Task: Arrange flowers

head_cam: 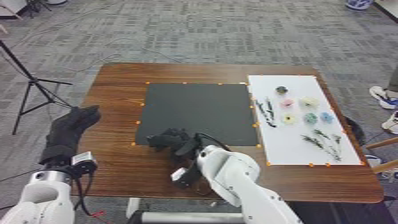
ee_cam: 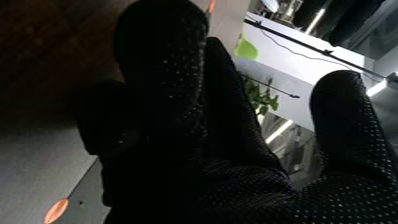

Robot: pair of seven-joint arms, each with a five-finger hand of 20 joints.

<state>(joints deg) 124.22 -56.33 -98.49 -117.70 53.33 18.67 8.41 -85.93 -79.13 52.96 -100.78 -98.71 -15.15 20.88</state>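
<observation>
brown wood table (head_cam: 115, 90) | black mat (head_cam: 195, 110) near the middle | white sheet (head_cam: 293, 156) just beside it, right side | orange bits (head_cam: 138, 122) round both, maybe tape, kinda hard to tell

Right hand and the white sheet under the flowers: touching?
Apart. Head view shows the right hand well left of the white sheet, with black mat and brown table between them.

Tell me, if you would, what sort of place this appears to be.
Probably a robotics lab or test room: white robot arms work at a wooden table, with a black tripod beside it on grey carpet.
</observation>
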